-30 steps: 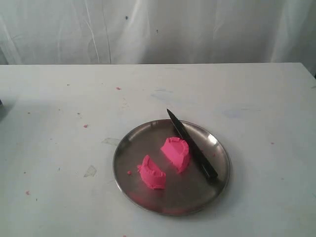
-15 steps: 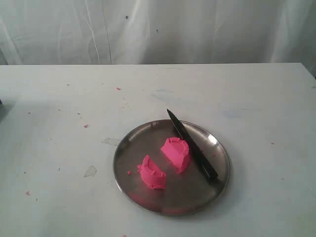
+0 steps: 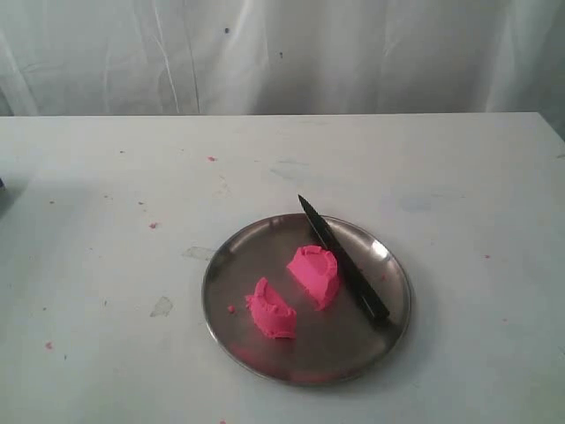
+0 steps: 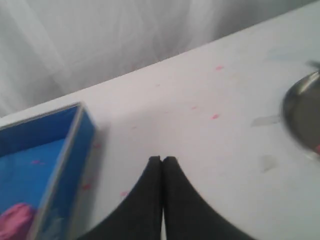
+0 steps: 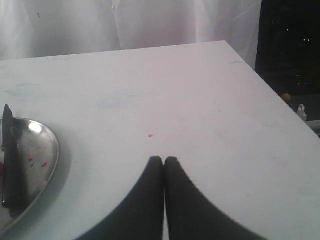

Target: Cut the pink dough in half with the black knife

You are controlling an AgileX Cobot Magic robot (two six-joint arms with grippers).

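- On the steel plate (image 3: 231, 265), the pink dough (image 3: 314, 274) lies as two half-round pieces, slightly apart.
- Just beside the farther half, the black knife (image 3: 341, 258) rests, its tip past the rim.
- Left gripper (image 4: 162, 161): jaws clenched, empty, near a blue box (image 4: 50, 145) holding a blurred pink lump, possibly dough.
- Right gripper (image 5: 164, 161): clenched on nothing, above the table (image 5: 200, 100).

You can read no text, label, brand, number or sign in any of the three views.
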